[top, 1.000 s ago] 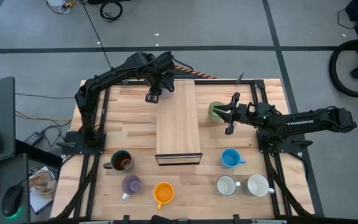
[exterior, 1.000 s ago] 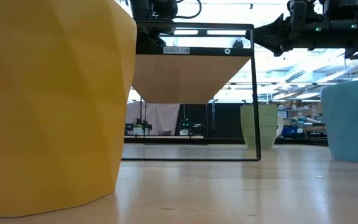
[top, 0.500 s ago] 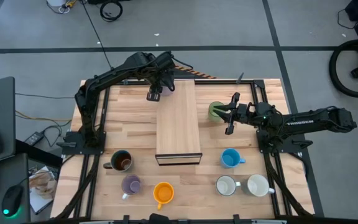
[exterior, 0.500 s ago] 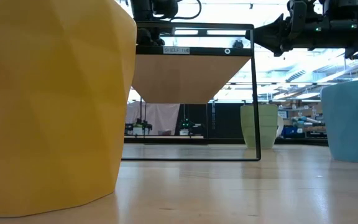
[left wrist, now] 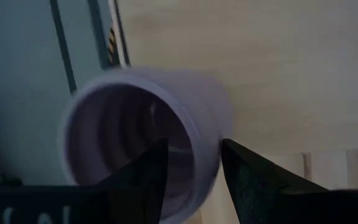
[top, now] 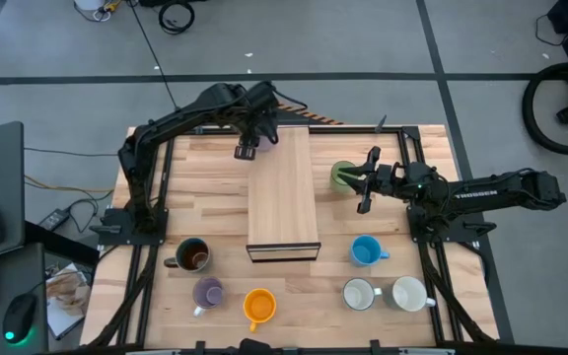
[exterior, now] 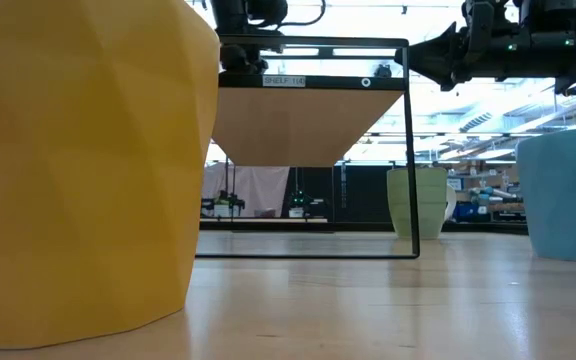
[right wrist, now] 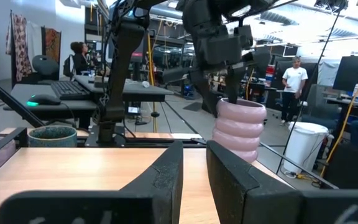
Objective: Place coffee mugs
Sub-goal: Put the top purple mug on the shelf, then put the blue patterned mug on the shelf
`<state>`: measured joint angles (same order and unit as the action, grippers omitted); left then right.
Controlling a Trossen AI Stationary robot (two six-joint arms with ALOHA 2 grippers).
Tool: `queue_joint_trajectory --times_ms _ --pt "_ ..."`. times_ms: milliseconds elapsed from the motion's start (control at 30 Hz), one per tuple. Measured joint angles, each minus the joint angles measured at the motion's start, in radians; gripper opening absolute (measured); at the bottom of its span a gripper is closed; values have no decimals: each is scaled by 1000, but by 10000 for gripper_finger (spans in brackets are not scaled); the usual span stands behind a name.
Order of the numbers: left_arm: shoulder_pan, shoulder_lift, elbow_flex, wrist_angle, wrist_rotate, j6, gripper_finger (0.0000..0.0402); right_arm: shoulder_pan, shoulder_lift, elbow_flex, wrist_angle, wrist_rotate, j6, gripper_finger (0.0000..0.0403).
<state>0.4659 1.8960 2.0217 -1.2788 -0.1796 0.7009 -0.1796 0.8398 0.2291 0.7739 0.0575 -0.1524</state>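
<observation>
My left gripper [top: 247,146] hangs at the far left corner of the wooden shelf [top: 284,192], shut on a ribbed lilac mug [top: 245,151], which stands upright in the right wrist view [right wrist: 241,127]. My right gripper [top: 355,182] waits level with the shelf top, above the green mug [top: 340,176] that stands on the table right of the shelf. Its fingers [right wrist: 166,180] are open by a narrow gap. On the table's near part stand the brown [top: 193,254], second lilac [top: 208,293], orange [top: 258,306], blue [top: 365,250] and two white mugs [top: 359,294], [top: 408,293]. My left gripper grips the lilac mug by its rim wall [left wrist: 201,155], one finger [left wrist: 145,183] inside the mug and the other [left wrist: 250,183] outside. It comes from above, pointing down. The mug hangs upright below it at shelf-top height; whether its base touches the shelf I cannot tell.
The shelf is a wood top on a thin black frame [exterior: 409,150], open underneath. In the low view the orange mug [exterior: 78,170] fills the left and the blue mug [exterior: 568,190] the right edge. People [right wrist: 294,81] and desks stand in the room beyond the table.
My left gripper with the lilac mug has crept slightly toward the shelf's far left corner. The right arm and the other mugs have kept still.
</observation>
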Motion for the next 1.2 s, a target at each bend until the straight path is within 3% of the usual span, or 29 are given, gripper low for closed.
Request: queue_joint_trajectory --times_ms 400,733,867,1133,1200 --pt "-4 -33 1 13 16 -14 197 0 0 0 -5 -9 3 77" --pt "-50 -104 1 22 -48 -30 212 0 0 0 -4 -9 0 77" --pt "-107 -159 1 -33 15 -178 212 0 0 0 4 -9 -8 77" --pt "-266 -199 1 -289 183 -678 212 -1 -2 0 38 -2 -74 77" --pt "-330 -199 -3 -289 193 -766 212 -1 -2 0 46 0 -87 77"
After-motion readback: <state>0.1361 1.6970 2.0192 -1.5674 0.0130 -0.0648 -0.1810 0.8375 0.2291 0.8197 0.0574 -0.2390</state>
